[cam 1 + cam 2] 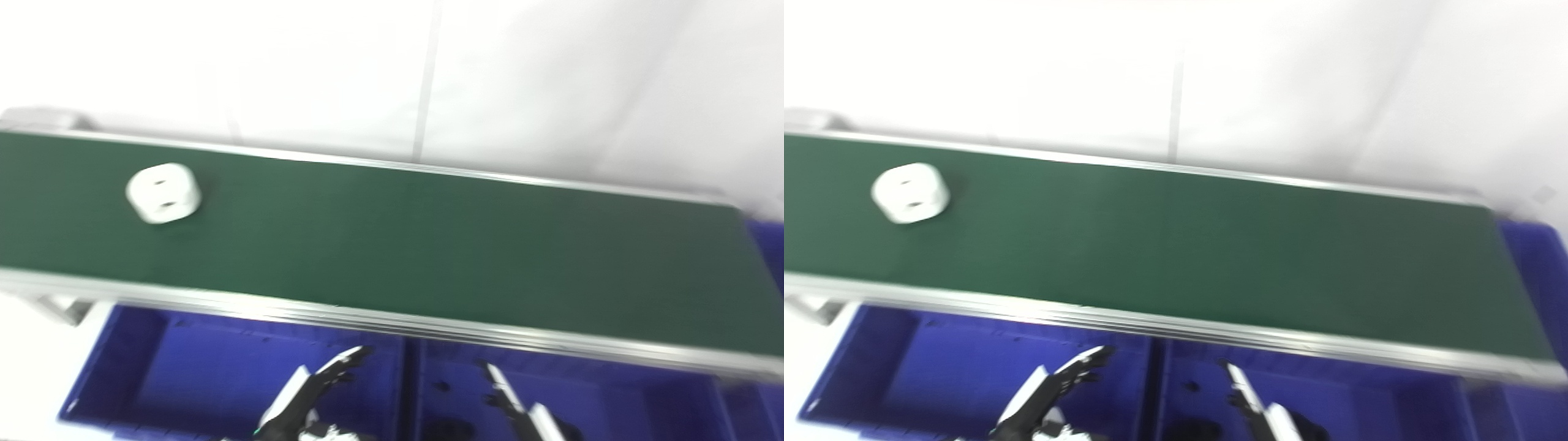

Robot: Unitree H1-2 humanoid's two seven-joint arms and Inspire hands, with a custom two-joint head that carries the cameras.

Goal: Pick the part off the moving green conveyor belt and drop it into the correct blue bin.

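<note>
Part (163, 193) lies on belt (429, 245), both hands well apart.

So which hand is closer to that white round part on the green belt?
Left. The left hand sits below and right of the white round part; the right hand is farther right.

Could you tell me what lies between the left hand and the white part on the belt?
In the left eye view, bare green belt and its near metal rail separate the white part from the left hand, which hangs over the left blue bin.
</note>
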